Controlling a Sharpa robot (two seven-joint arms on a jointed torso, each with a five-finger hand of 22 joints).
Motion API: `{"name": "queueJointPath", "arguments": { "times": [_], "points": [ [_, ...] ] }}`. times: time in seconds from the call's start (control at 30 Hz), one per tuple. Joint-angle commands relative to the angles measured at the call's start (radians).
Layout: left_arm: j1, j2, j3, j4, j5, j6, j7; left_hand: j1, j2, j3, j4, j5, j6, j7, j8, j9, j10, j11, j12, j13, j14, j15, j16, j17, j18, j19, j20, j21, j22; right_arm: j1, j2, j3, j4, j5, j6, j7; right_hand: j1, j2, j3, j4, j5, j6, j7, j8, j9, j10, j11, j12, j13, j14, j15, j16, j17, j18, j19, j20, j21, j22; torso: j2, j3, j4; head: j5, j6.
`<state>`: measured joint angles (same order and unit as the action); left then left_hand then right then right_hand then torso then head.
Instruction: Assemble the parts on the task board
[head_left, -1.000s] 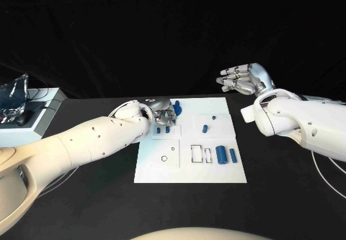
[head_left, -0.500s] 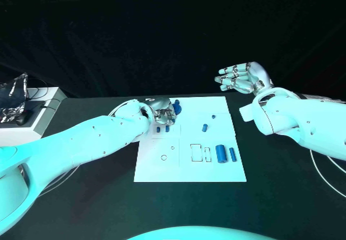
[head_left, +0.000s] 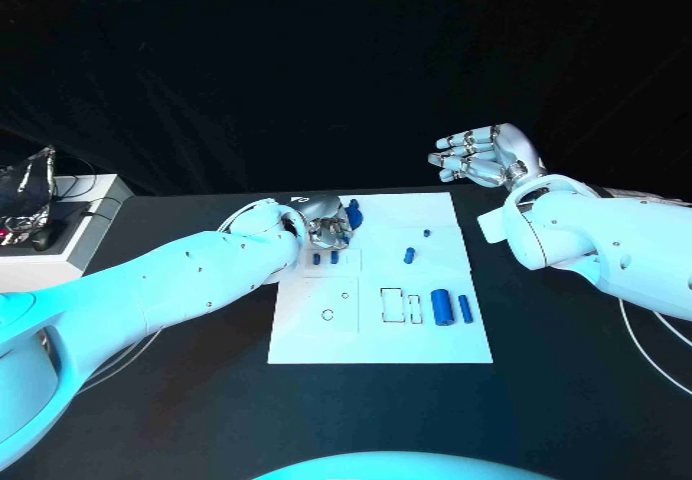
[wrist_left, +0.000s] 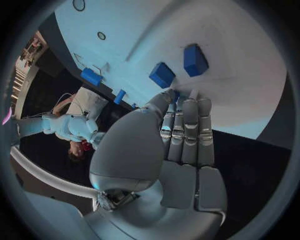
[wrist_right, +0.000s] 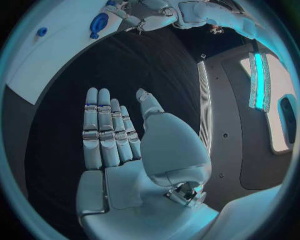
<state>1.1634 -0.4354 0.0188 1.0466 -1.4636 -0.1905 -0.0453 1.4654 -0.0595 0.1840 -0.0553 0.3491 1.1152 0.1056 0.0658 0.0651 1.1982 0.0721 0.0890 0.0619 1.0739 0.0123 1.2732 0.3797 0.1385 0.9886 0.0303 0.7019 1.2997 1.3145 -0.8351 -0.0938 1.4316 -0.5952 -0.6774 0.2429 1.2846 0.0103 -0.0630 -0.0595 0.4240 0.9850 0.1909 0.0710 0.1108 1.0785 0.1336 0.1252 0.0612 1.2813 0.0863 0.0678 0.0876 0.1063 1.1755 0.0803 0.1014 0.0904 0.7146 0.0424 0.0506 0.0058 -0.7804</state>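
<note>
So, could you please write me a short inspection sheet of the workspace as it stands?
Surface: black table.
Job's things: white task board; blue parts lying near its right edge, more by its far left corner.
Clutter: white box with a crinkled bag at far left.
Hands: left hand over the board's far left corner, fingers reaching a blue part; right hand raised off the board, open, holding nothing.
Cables: thin cable beside the right arm.
Surroundings: black backdrop.
</note>
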Motion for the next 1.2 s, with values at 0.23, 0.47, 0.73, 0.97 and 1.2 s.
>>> {"name": "queueJointPath", "arguments": {
  "times": [0.23,0.47,0.73,0.97,1.2],
  "points": [
    [0.001,0.004,0.000,-0.002,0.015,0.010,0.010,0.003,0.020,0.033,-0.020,-0.009,0.046,0.003,-0.002,0.002,0.050,-0.008,-0.004,0.003,0.024,-0.010,0.010,0.000,0.011,0.008,-0.007,0.017,0.013,0.000,0.000,0.000,0.003,-0.007,0.021,0.007,0.002,-0.004,0.006,0.003,0.007,0.006,-0.001,-0.002,0.000,0.006,0.003,-0.004,-0.001,0.000,0.002,-0.002,-0.002,-0.014,0.003,0.002,0.005,-0.005,0.000,0.0000,-0.0003,-0.001,-0.001],
    [0.001,0.001,-0.001,-0.001,0.033,-0.033,0.020,-0.008,0.029,0.072,-0.052,-0.009,0.078,0.004,-0.004,0.002,0.095,-0.017,-0.024,0.003,0.061,-0.021,-0.002,0.008,0.013,0.019,-0.023,0.041,0.024,0.000,-0.001,0.000,0.003,-0.007,0.023,0.007,0.001,-0.004,0.005,0.004,0.008,0.007,-0.001,-0.002,0.001,0.007,0.002,-0.004,-0.001,0.000,0.002,-0.002,-0.002,-0.014,0.003,0.002,0.006,-0.007,-0.001,-0.0003,0.0003,0.000,0.002],
    [0.000,-0.020,0.002,0.025,0.090,-0.083,0.040,-0.029,0.029,0.092,-0.065,-0.008,0.084,0.007,-0.004,0.002,0.099,-0.018,-0.025,0.003,0.077,-0.023,-0.016,0.029,0.017,0.025,-0.023,0.052,0.020,0.000,-0.002,0.000,0.003,-0.007,0.023,0.008,0.000,-0.004,0.006,0.005,0.010,0.008,-0.002,-0.002,0.001,0.008,0.002,-0.004,-0.001,0.000,0.001,-0.002,-0.003,-0.015,0.003,0.002,0.008,-0.009,0.000,-0.0010,0.0000,0.000,0.009],
    [-0.001,-0.057,0.032,0.073,0.144,-0.085,0.042,-0.028,0.030,0.091,-0.065,-0.008,0.084,0.008,-0.004,0.002,0.099,-0.017,-0.025,0.003,0.081,-0.023,-0.018,0.032,0.018,0.028,-0.023,0.054,0.019,0.000,-0.003,0.000,0.002,-0.007,0.024,0.008,0.000,-0.004,0.006,0.005,0.010,0.008,-0.002,-0.002,0.001,0.008,0.002,-0.004,-0.001,0.000,0.001,-0.002,-0.003,-0.015,0.003,0.002,0.008,-0.009,-0.002,-0.0011,0.0014,0.002,0.011],
    [-0.001,-0.124,0.071,0.141,0.194,-0.024,0.014,-0.029,0.027,0.089,-0.066,-0.008,0.077,0.012,-0.004,0.001,0.093,-0.014,-0.025,0.003,0.079,-0.020,-0.021,0.036,0.017,0.026,-0.021,0.053,0.019,0.000,-0.006,0.000,0.000,-0.007,0.024,0.006,0.000,-0.005,0.006,0.005,0.012,0.008,-0.001,-0.002,0.001,0.007,0.002,-0.005,-0.001,0.000,0.001,-0.002,-0.003,-0.015,0.002,0.002,0.011,-0.012,-0.006,-0.0015,0.0047,0.004,0.007]
  ]
}}
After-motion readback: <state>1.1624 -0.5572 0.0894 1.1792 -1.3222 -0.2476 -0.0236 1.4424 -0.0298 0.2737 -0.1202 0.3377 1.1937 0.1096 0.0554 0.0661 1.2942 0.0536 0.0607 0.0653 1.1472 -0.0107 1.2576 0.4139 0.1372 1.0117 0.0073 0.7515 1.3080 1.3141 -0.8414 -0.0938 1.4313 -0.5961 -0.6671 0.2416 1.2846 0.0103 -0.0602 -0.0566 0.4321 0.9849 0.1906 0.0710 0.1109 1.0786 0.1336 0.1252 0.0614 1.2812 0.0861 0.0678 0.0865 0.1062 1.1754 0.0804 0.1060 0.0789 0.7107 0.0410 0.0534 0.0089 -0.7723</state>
